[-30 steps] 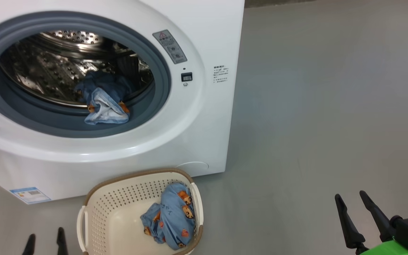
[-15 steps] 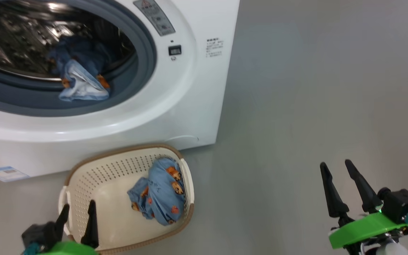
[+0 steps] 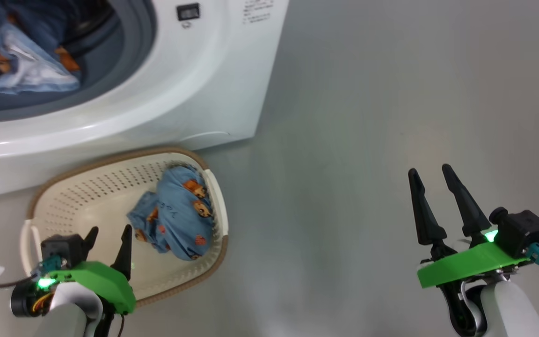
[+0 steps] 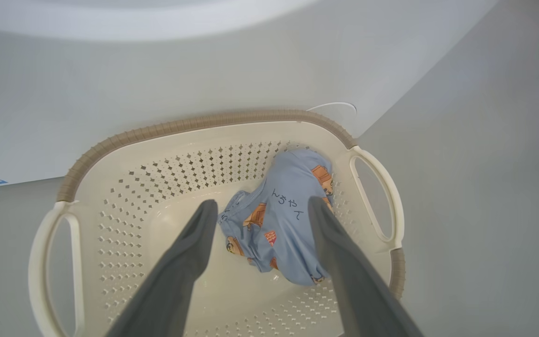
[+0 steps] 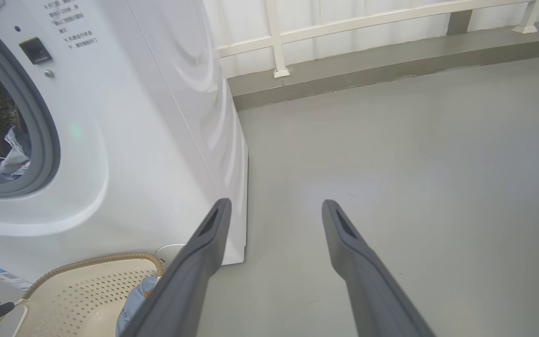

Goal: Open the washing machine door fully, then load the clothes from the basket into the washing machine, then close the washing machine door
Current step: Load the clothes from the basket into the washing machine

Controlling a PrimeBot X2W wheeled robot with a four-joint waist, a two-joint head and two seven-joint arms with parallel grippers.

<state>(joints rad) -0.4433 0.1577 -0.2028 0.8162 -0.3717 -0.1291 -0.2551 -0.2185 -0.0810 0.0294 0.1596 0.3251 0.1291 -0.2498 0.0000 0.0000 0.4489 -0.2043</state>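
The left pincer (image 3: 110,229) is hovering spread above the basket (image 3: 110,160) to straddle the garment (image 3: 176,210) inside, while the right pincer (image 3: 429,169) is hanging spread aside.

Basket (image 3: 87,187) open beneath my left gripper (image 3: 110,230); bare floor (image 3: 367,140) around my right gripper (image 3: 429,169).

My left fingers are spread above the basket's open top. Its left half is bare, and the bear-print garment (image 3: 178,210) is bunched against the right wall. The washing machine (image 3: 180,93) front rises just behind the far rim and blocks any low reach beyond it. Higher up its round mouth stands open, with a second garment (image 3: 31,77) lying across the grey gasket (image 3: 141,42) lip. My right fingers, also apart, have free floor on every side. The machine's side panel is well to their left, and a raised kerb (image 5: 367,65) with a white railing (image 5: 274,42) closes the far end.
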